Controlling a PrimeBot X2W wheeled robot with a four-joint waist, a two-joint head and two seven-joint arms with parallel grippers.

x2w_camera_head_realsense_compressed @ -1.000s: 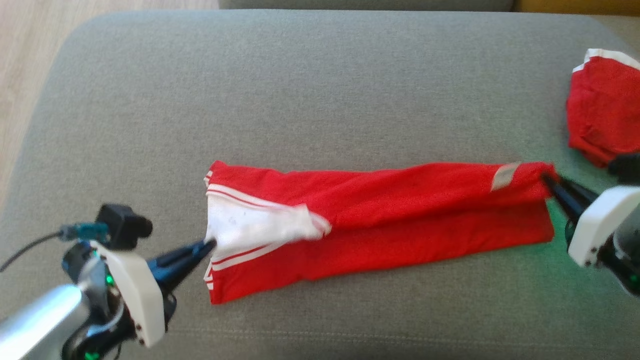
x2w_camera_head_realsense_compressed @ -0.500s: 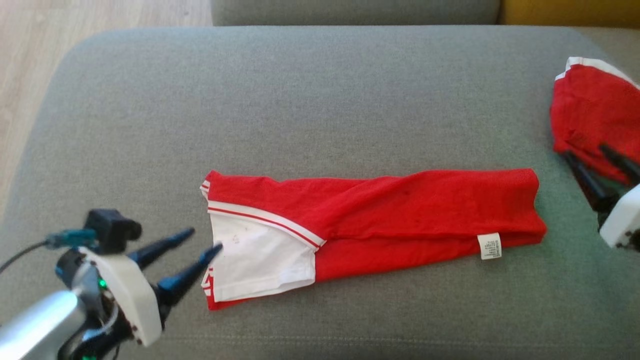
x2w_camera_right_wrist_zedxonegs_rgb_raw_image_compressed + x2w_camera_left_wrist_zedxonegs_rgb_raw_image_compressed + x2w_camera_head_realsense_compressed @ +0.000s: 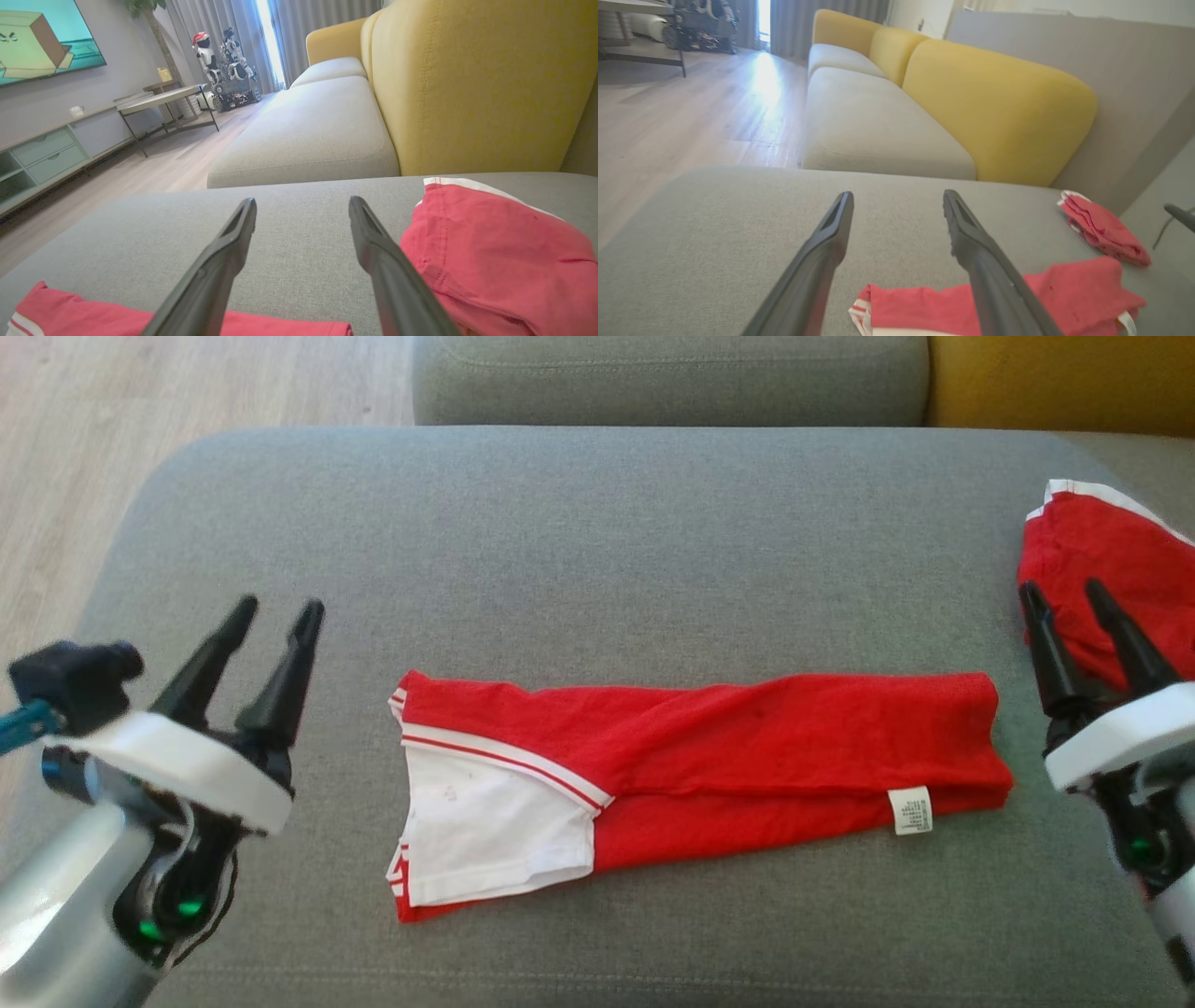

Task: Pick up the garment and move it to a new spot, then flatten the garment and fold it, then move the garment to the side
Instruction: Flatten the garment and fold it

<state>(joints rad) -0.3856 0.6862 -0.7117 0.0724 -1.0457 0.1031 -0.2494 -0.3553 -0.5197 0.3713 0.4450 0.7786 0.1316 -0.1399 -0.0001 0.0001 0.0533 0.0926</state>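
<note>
Garment [image 3: 728,747] on grey cushion [image 3: 597,569], wooden floor [image 3: 140,411] beyond

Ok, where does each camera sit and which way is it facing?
Head view: on the head, looking down at the jersey on the cushion; left gripper and right gripper open.
Left wrist view: left wrist, looking along its fingers over the cushion at the yellow backrest.
Right wrist view: right wrist, looking along its fingers at the sofa seat.
Both wrist views share the jersey and the red bundle.
</note>
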